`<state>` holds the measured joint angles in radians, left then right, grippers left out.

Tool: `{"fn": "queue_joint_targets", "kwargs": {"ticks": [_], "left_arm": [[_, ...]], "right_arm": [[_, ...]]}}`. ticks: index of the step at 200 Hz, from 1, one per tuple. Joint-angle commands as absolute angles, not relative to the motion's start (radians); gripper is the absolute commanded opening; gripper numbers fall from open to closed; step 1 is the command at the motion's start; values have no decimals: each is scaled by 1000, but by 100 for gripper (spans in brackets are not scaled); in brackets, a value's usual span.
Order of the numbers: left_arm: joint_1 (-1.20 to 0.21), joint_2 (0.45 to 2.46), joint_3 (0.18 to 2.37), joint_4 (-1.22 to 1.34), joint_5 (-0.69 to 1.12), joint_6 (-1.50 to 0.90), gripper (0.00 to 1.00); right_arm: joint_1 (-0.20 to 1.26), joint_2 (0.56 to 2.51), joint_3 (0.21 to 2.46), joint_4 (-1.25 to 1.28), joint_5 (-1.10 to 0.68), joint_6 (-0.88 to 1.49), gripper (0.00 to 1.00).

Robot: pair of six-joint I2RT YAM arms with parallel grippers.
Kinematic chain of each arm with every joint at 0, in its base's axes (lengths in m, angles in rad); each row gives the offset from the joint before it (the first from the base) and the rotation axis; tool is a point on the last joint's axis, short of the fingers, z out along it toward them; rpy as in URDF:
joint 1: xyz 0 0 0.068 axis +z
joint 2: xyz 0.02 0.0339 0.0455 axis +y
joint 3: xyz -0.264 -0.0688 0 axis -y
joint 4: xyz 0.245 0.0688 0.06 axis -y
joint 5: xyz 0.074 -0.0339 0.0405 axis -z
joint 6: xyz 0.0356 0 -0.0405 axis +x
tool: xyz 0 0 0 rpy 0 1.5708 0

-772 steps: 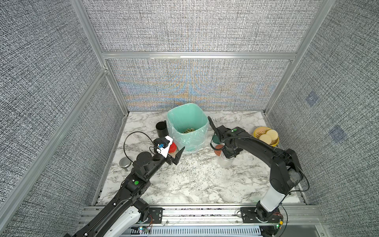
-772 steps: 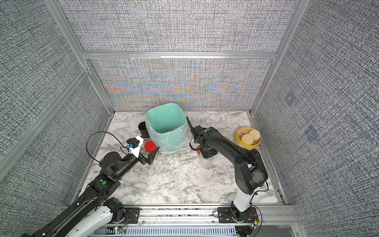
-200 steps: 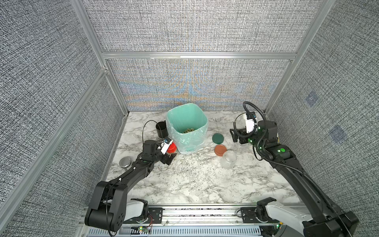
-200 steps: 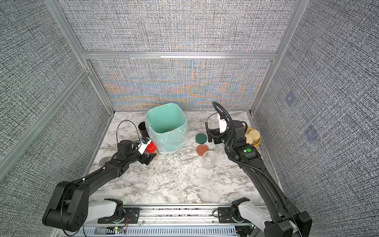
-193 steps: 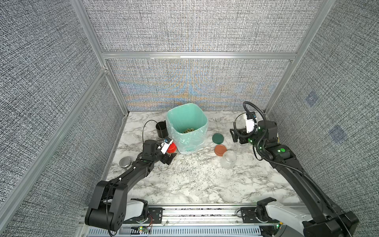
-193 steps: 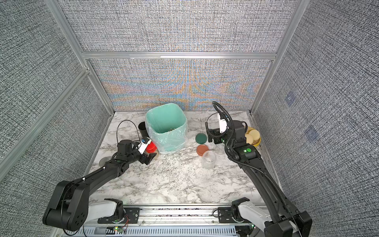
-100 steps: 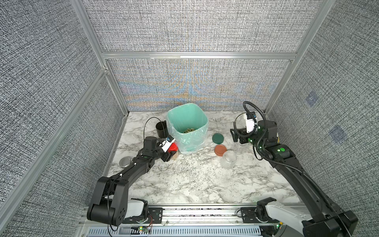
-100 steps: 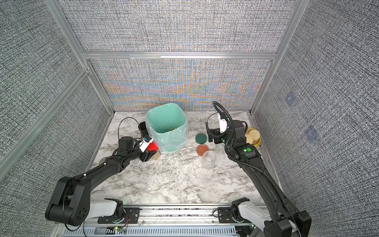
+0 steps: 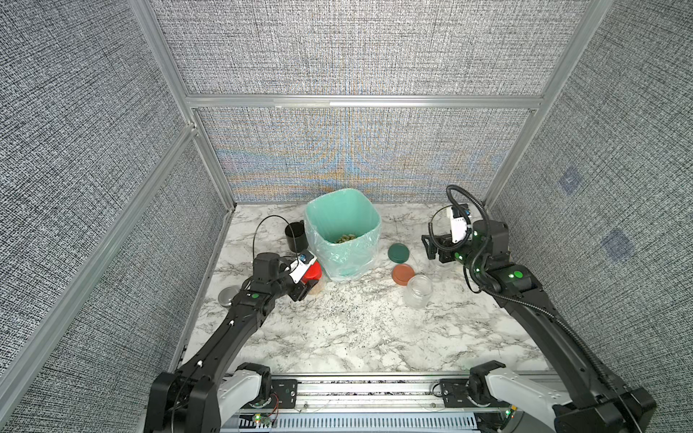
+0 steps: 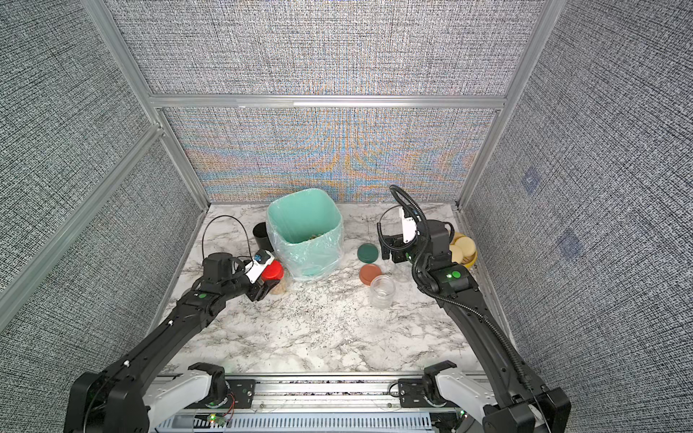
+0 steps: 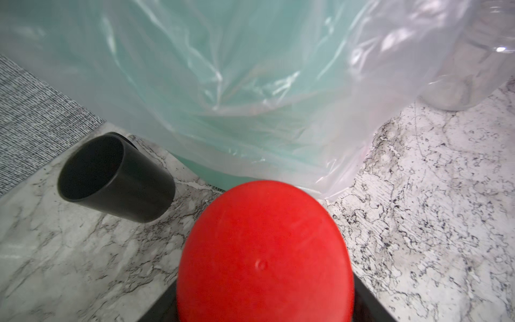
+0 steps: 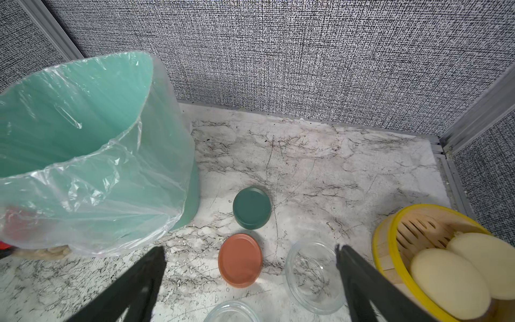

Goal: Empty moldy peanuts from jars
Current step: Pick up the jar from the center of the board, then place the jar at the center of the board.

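Our left tool [image 10: 267, 288] is clamped tight on the red-lidded jar [image 9: 313, 273]. The jar is just above the bench [image 9: 337, 337] beside the teal bin [image 9: 311, 213], and we see tan peanuts [image 10: 279, 288] through its clear wall. More peanuts lie at the bottom of the bin. Our right tool [image 12: 249, 249] hangs wide above the bench, holding nothing. Near it lie the green lid [image 9: 398, 253], the terracotta lid [image 9: 403, 273] and two empty jars [image 9: 418, 292].
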<state>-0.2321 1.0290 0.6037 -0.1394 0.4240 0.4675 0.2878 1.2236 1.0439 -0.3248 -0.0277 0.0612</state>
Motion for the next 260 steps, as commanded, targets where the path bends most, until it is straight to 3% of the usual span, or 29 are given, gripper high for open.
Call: {"fn": "queue_joint_targets", "kwargs": {"ticks": [1, 36, 67, 165, 211, 242, 256, 260], "left_arm": [[-232, 946, 606, -222, 514, 540, 58], [-250, 860, 584, -186, 675, 461, 54], [-364, 876, 585, -117, 622, 426, 54], [-710, 1329, 649, 333, 460, 281, 55], [-769, 1482, 662, 426, 463, 244, 57], [-775, 1505, 688, 367, 480, 257, 69], [-779, 1511, 694, 362, 478, 253, 82], [-779, 1513, 694, 371, 476, 246, 95]], "right_arm": [[287, 1222, 1037, -278, -59, 52, 98], [287, 1221, 1034, -279, -112, 42, 98], [288, 1219, 1042, -325, -204, 6, 98], [368, 1252, 1102, -620, -247, 1, 98], [417, 1255, 1064, -636, -250, 66, 98], [426, 1259, 1048, -630, -250, 76, 98], [432, 1264, 1046, -634, -241, 81, 98], [434, 1266, 1046, -634, -239, 83, 98]]}}
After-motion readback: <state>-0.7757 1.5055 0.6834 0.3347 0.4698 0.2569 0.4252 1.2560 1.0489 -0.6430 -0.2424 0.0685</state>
